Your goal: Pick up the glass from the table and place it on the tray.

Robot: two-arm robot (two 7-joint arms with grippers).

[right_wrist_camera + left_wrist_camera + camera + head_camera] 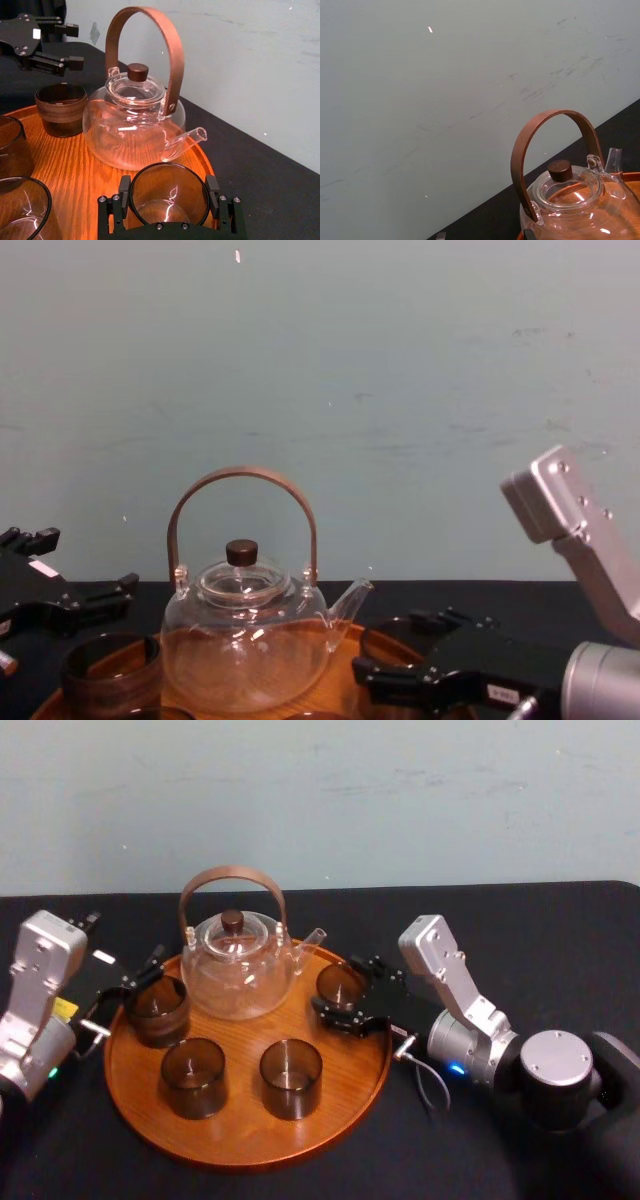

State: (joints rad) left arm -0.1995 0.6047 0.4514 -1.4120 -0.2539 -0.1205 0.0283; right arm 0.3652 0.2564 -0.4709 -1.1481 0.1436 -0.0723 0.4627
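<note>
The round orange-brown wooden tray (240,1132) lies on the black table and carries a clear glass teapot (238,965) and several smoky glasses. One glass (340,985) stands on the tray's right side by the spout, and my right gripper (357,992) is shut on it. In the right wrist view its fingers (124,189) press both sides of that glass (169,192). My left gripper (135,982) hovers open and empty at the tray's left rim, just behind another glass (158,1008). The left gripper (72,46) also appears above that brown glass (60,109).
Two more glasses (192,1075) (291,1077) stand at the tray's front. The teapot's tall brown handle (242,480) rises between the two grippers. Bare black table (540,935) spreads right of and behind the tray, and a pale wall stands at the back.
</note>
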